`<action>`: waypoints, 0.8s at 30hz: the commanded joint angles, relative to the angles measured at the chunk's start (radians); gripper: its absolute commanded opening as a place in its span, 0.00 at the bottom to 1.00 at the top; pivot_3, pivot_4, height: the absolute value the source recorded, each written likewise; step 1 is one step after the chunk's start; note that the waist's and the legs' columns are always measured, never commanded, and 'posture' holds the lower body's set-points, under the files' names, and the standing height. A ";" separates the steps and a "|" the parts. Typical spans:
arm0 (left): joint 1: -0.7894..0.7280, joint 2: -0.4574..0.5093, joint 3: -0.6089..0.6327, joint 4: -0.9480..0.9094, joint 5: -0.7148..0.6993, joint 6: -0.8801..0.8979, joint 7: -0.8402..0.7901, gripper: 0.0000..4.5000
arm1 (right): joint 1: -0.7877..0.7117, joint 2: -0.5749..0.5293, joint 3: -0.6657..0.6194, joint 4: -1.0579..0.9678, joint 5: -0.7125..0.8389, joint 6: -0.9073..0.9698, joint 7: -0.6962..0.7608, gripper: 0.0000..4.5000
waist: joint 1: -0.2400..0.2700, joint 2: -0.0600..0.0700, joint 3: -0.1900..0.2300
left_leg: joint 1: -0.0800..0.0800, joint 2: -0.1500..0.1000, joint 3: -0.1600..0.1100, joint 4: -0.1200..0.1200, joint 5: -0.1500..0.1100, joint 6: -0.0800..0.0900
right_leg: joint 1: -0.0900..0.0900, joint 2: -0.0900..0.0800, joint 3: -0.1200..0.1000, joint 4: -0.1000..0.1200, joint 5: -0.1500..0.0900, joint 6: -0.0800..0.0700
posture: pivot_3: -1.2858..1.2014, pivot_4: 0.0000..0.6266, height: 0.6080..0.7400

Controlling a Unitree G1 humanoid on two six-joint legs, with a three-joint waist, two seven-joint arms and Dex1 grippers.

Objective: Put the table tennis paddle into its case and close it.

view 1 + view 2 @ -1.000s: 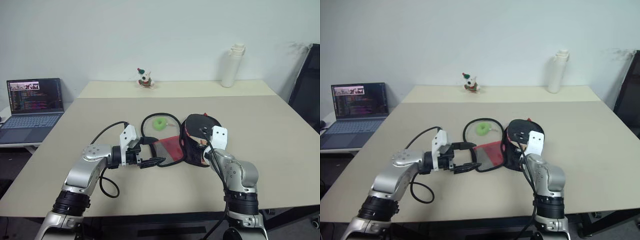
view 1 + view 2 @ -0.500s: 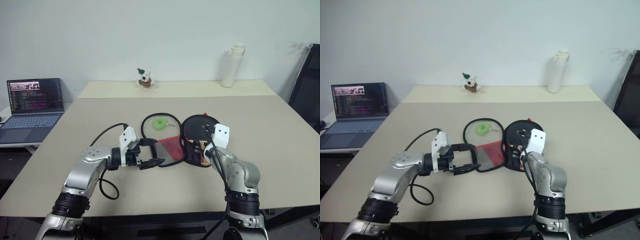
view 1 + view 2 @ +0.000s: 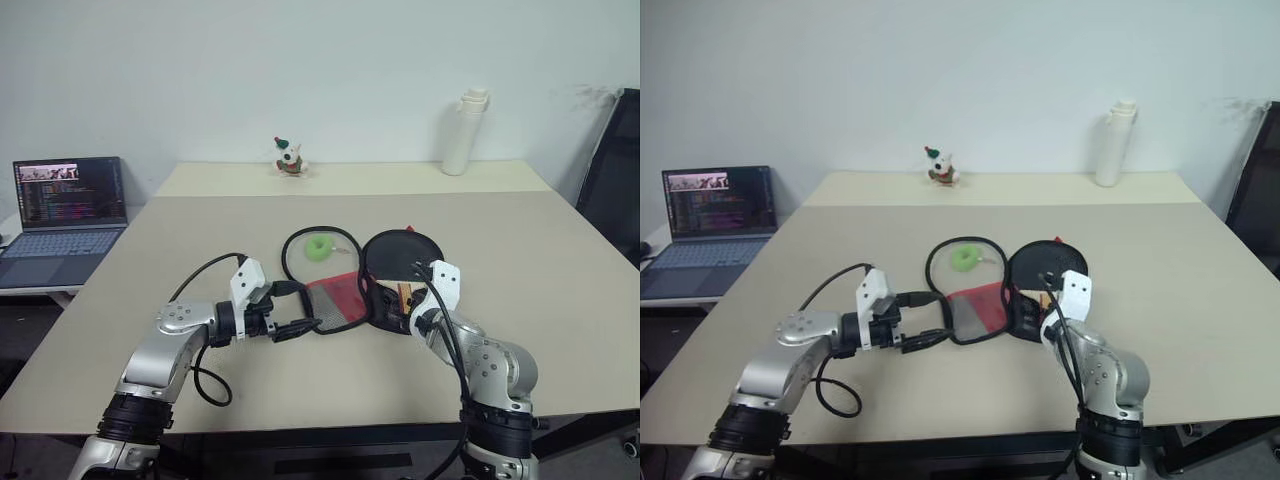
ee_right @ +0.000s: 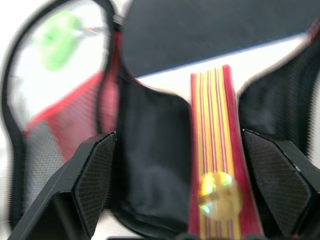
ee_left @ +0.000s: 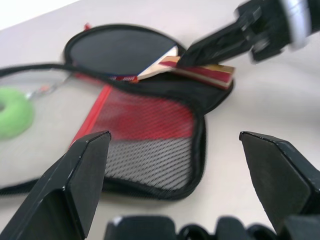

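I am holding both sets of jaws spread wide, pinching nothing: my right gripper (image 4: pixel 190 195) is straddling the striped handle without touching it, and my left gripper (image 3: pixel 300 326) is hanging just beside the near edge of the mesh flap at the centre of the left eye frame. The table tennis paddle (image 3: pixel 400 262) is lying face up in the right half of its case (image 3: pixel 345 300), right of centre, handle pointing at me. The flap is lying open to the left, and beyond it the green ring (image 3: pixel 320 248) is sitting inside the zipper rim. I am judging the risks: folding the flap could drag the loose paddle out, or the ring's cord could be snagging the zipper.
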 commanded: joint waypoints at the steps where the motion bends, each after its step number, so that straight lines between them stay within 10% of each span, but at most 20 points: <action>1: -0.028 0.013 0.045 0.019 -0.002 -0.011 0.022 1.00 | -0.034 -0.099 0.035 -0.139 0.126 0.038 0.182 0.98 | 0.000 0.000 0.000 | 0.000 0.000 0.000 0.000 0.000 0.000 | 0.000 0.000 0.000 0.000 0.000 0.000 | 0.52 0.24 1.00; 7: -0.101 0.015 0.029 0.211 0.100 -0.095 0.077 0.92 | -0.012 -0.438 -0.023 -0.278 0.372 0.161 0.475 0.99 | 0.005 -0.001 0.000 | 0.000 0.000 -0.001 0.000 0.000 0.000 | 0.001 0.000 -0.002 -0.001 -0.001 0.001 | 0.52 0.24 1.00; 18: -0.329 -0.057 -0.038 0.639 0.239 -0.231 0.096 0.03 | -0.003 -0.575 -0.031 -0.275 0.432 0.124 0.522 0.99 | 0.006 -0.001 0.000 | 0.000 -0.001 0.000 0.000 0.000 0.000 | 0.001 -0.001 -0.002 -0.001 -0.001 0.002 | 0.52 0.24 1.00; 24: -0.430 -0.109 -0.076 0.856 0.339 -0.333 0.178 0.01 | 0.013 -0.580 -0.025 -0.282 0.432 0.108 0.510 0.99 | 0.008 -0.001 0.000 | -0.001 -0.001 0.000 0.000 0.000 0.000 | 0.001 -0.001 -0.002 -0.001 -0.001 0.002 | 0.52 0.24 1.00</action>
